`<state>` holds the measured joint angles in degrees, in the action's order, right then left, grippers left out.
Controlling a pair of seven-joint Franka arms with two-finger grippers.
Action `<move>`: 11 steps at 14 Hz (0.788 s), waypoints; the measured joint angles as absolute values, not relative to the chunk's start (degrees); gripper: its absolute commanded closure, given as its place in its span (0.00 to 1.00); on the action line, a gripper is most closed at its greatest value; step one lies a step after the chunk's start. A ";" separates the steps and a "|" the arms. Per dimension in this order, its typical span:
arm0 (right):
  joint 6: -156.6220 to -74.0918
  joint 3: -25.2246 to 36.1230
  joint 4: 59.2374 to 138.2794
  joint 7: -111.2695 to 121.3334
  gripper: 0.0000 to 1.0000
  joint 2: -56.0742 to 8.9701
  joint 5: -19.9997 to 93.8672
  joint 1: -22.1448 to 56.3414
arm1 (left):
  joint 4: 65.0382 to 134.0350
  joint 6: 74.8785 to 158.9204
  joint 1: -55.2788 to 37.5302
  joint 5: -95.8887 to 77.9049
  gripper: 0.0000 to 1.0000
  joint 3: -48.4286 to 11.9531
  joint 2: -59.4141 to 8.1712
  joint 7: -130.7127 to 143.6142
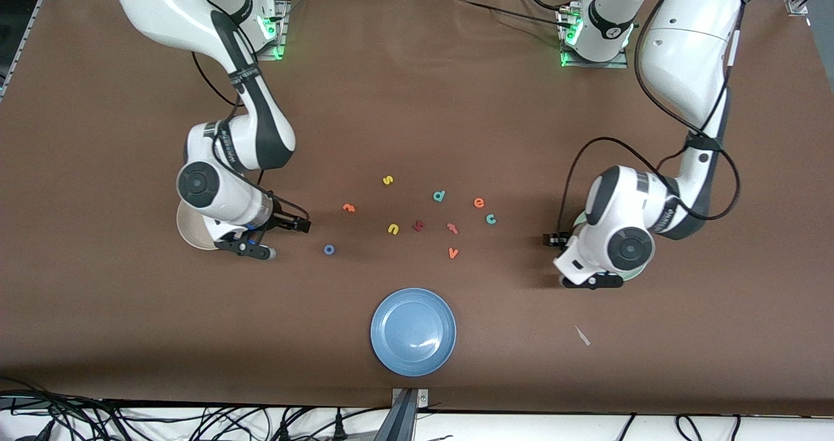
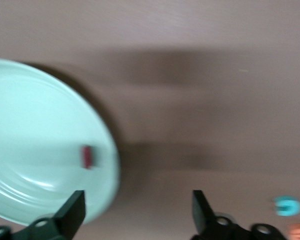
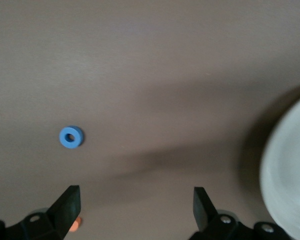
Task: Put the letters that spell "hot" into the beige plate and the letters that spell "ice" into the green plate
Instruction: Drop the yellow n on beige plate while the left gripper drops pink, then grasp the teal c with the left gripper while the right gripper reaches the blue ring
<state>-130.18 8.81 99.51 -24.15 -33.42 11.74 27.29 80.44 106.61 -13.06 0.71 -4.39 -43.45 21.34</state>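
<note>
My left gripper [image 2: 137, 207] hangs open and empty at the rim of the green plate [image 2: 40, 145], where the dark red i [image 2: 87, 156] lies. In the front view that plate is mostly hidden under the left arm. The teal c [image 1: 490, 218] and orange e [image 1: 479, 202] lie on the table toward the middle. My right gripper [image 3: 135, 205] is open and empty over bare table beside the beige plate [image 1: 190, 232]. The blue o [image 1: 329, 249] lies a short way from it, and the orange letter [image 1: 349, 207] is farther from the camera.
A blue plate [image 1: 413, 331] sits near the table's front edge. Other letters are scattered mid-table: yellow s [image 1: 388, 180], teal d [image 1: 439, 195], yellow n [image 1: 393, 228], a dark red letter [image 1: 417, 225], pinkish-red t [image 1: 452, 228] and orange v [image 1: 453, 253].
</note>
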 measured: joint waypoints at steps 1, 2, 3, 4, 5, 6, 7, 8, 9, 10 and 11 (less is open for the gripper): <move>-131.62 8.80 99.10 -24.15 0.00 -34.56 11.18 28.22 | 80.46 106.63 -14.34 0.63 0.00 -5.23 -43.47 24.71; -132.79 8.79 98.56 -24.13 0.00 -35.72 10.83 28.92 | 80.56 107.02 -16.09 0.48 0.00 -5.65 -43.47 28.20; -133.42 8.80 97.76 -23.95 0.00 -36.81 10.52 29.31 | 80.67 108.28 -17.97 -0.09 0.00 -5.74 -43.51 31.52; -133.61 8.80 96.74 -23.46 0.00 -37.88 10.20 29.45 | 80.85 110.20 -19.54 -1.14 0.00 -5.75 -43.63 34.30; -133.67 8.79 95.43 -22.66 0.00 -39.04 10.00 29.51 | 81.09 111.98 -20.75 -2.18 0.00 -5.77 -43.90 36.16; -133.68 8.79 94.03 -21.87 0.00 -40.17 9.98 29.52 | 81.35 113.00 -21.76 -2.83 0.01 -5.77 -44.34 37.28; -133.68 8.79 92.79 -21.34 0.00 -41.15 9.97 29.53 | 81.45 113.47 -22.61 -3.18 0.08 -5.77 -44.90 38.18; -133.68 8.79 91.86 -21.04 0.00 -41.98 9.96 29.56 | 81.49 113.87 -23.25 -3.30 0.18 -5.78 -45.44 39.23; -133.69 8.78 91.21 -20.84 0.00 -42.59 9.95 29.68 | 81.53 114.20 -23.62 -3.30 0.24 -5.78 -45.81 40.03; -133.83 8.78 90.83 -20.74 0.00 -43.08 9.95 29.87 | 81.72 114.41 -23.69 -3.30 0.25 -5.78 -46.12 40.20; -134.20 8.78 90.59 -20.68 0.00 -43.49 9.95 30.07 | 82.34 114.90 -23.62 -3.30 0.27 -5.67 -46.36 40.20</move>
<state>-134.20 8.78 90.59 -20.68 -43.49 9.95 30.07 82.34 114.90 -23.62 -3.30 -5.67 -46.36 40.20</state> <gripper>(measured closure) 0.000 0.229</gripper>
